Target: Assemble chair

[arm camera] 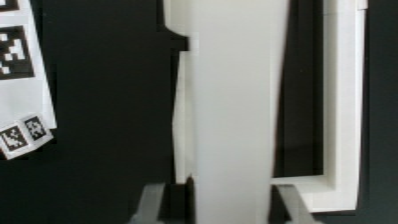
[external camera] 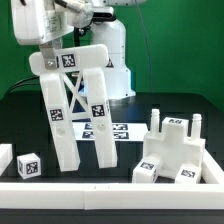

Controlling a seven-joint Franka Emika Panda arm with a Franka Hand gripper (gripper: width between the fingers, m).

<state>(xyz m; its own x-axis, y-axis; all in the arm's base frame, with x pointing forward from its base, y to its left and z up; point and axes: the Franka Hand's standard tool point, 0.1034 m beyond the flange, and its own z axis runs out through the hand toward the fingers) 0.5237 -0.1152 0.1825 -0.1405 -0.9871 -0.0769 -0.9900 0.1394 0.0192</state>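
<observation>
In the exterior view my gripper (external camera: 50,57) is shut on the top bar of a white chair frame (external camera: 72,100). The frame has two parallel legs with black-and-white tags and is held upright, its feet near the table. A blocky white chair part (external camera: 175,150) with upright pegs and tags stands at the exterior view's right. In the wrist view the held white piece (arm camera: 237,100) runs lengthwise between my fingers (arm camera: 164,205), which press on its sides.
The marker board (external camera: 115,130) lies flat on the black table behind the frame; its tags also show in the wrist view (arm camera: 18,90). A small lone white tagged cube (external camera: 30,166) sits at the front left. A white rim (external camera: 100,184) edges the table front.
</observation>
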